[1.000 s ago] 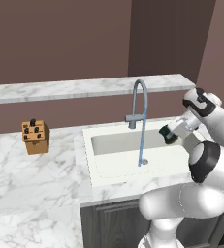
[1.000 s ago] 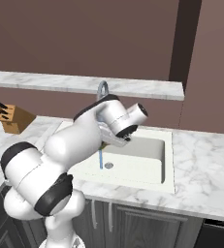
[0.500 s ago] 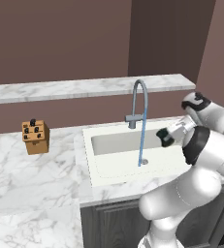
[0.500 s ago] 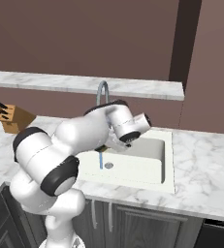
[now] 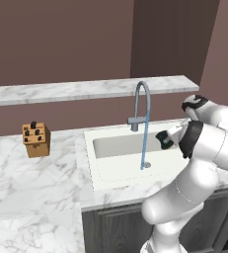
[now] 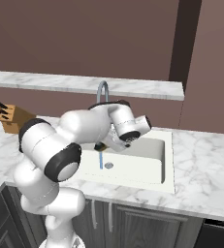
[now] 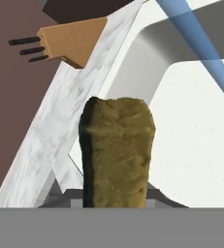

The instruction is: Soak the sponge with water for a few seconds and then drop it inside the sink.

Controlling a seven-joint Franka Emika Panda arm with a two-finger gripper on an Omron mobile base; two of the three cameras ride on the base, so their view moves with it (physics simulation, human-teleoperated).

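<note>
My gripper [image 5: 166,140] is shut on the sponge [image 5: 163,138], a small dark green lump held above the right part of the white sink [image 5: 89,163]. The hand view looks onto its yellow-green face: the sponge [image 7: 116,152] stands upright between the fingers and hides them. The water [image 5: 144,147] falls as a thin pale-blue stream from the curved tap [image 5: 141,94] to the basin floor. It passes a little left of the sponge, and in the hand view the water [image 7: 200,48] runs beyond it without touching. From the right, the sponge [image 6: 100,146] shows just above the water [image 6: 102,161].
A brown knife block [image 5: 36,140] stands on the marble counter left of the sink, also visible as the knife block [image 6: 11,119] and the knife block [image 7: 72,41]. A marble ledge [image 5: 86,90] runs behind the tap. My own elbow bulks over the sink's right rim [image 6: 168,164].
The gripper has carried the sponge down and left, closer to the stream, while the arm's elbow swung round. The water runs as before.
</note>
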